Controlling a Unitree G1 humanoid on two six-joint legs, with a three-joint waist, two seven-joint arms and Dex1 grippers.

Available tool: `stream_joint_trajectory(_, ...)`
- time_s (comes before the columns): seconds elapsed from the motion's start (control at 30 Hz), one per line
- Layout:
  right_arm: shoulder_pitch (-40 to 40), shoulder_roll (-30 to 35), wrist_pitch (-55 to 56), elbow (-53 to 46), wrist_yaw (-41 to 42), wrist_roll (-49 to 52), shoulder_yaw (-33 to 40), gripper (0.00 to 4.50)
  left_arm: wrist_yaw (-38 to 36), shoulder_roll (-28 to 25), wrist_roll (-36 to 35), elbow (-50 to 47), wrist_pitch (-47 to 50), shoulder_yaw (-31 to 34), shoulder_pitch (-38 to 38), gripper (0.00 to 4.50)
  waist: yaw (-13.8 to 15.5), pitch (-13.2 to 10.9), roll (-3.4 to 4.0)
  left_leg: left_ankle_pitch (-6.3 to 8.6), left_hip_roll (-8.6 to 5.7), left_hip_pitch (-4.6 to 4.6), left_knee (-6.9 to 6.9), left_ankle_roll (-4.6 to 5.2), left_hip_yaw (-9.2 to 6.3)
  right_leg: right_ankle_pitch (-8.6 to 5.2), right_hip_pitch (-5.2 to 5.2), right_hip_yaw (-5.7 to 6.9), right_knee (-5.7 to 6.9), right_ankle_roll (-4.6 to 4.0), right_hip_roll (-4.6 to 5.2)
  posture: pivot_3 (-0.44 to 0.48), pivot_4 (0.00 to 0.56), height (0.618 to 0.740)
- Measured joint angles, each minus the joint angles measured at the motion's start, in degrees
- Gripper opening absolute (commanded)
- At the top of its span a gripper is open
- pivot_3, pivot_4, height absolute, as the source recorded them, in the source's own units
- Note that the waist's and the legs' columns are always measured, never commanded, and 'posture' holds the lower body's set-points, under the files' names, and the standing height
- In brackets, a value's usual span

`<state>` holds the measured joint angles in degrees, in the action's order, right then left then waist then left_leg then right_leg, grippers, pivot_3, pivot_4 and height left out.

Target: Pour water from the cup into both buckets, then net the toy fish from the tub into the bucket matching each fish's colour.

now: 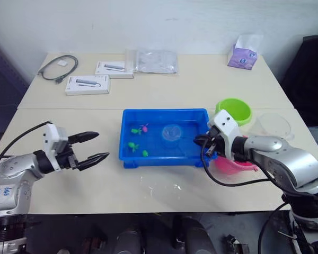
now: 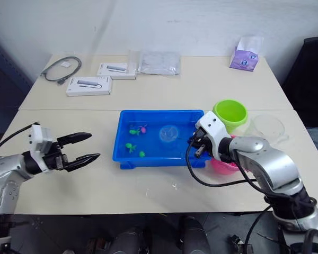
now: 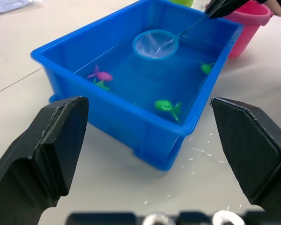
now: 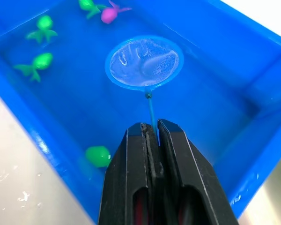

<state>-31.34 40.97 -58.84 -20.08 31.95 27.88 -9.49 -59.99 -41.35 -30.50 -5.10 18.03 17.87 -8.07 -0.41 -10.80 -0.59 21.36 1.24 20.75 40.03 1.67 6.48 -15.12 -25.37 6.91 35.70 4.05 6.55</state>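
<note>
The blue tub [image 1: 128, 158] sits mid-table holding water. In it lie a pink fish [image 4: 108, 13] and several green fish [image 4: 36, 64]. My right gripper [image 4: 151, 131] is shut on the thin handle of the net [image 4: 144, 62], whose blue hoop hangs over the tub's middle, empty. Under my right arm stands the pink bucket, and just behind my right gripper the lime green bucket [image 1: 235, 110]. The clear cup [image 1: 274, 126] rests to the right of the green bucket. My left gripper [image 1: 95, 146] hovers open to the left of the tub, holding nothing.
Two white boxes [image 1: 87, 84], a grey coiled cable [image 1: 59, 67], a clear plastic bag [image 1: 155, 61] and a purple tissue pack [image 1: 242, 56] lie on the far half of the table. Water drops [image 3: 196, 152] speckle the table in front of the tub.
</note>
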Motion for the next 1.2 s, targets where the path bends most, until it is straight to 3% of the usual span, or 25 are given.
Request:
stream_joint_trajectory(0.3, -7.95, -6.17, 0.48, 9.70, 2.20, -5.00, -8.37, 0.00, 4.62, -2.66, -0.07, -5.72, 6.22, 0.26, -0.41, 4.49, -0.10, 0.00, 0.00, -0.01, -0.02, 0.05, 0.02, -0.01, 0.04, 0.00, -0.04, -0.01, 0.03, 0.00, -0.02, 0.000, 0.150, 0.740)
stream_joint_trajectory(0.73, -12.37, -18.19, 10.50, 22.43, 1.88, -12.97, -10.50, 0.00, 9.73, -5.84, -0.81, -10.58, 14.12, 6.29, 6.90, 4.49, -1.31, 0.00, 0.01, -0.04, 0.00, 0.25, 0.02, -0.07, -0.08, 0.00, -0.14, 0.13, -0.02, 0.00, -0.06, 0.000, 0.150, 0.740)
stream_joint_trajectory(1.0, -10.09, -19.87, 11.70, 20.54, 1.56, -14.49, -9.28, 0.00, 9.84, -6.41, -0.81, -9.72, 14.55, 6.16, 5.30, 4.49, -1.15, -0.01, 0.02, -0.04, -0.05, 0.33, 0.03, -0.07, -0.15, 0.00, -0.15, 0.18, -0.04, 0.00, -0.02, 0.000, 0.150, 0.740)
stream_joint_trajectory(1.2, -5.92, -15.57, 10.97, 14.01, 2.25, -14.43, -6.34, 0.00, 9.69, -6.37, -0.79, -9.37, 14.45, 4.18, 2.94, 4.49, -1.19, -0.01, 0.02, -0.03, -0.03, 0.32, 0.03, -0.08, -0.15, 0.00, -0.15, 0.18, -0.04, 0.00, -0.04, 0.000, 0.150, 0.740)
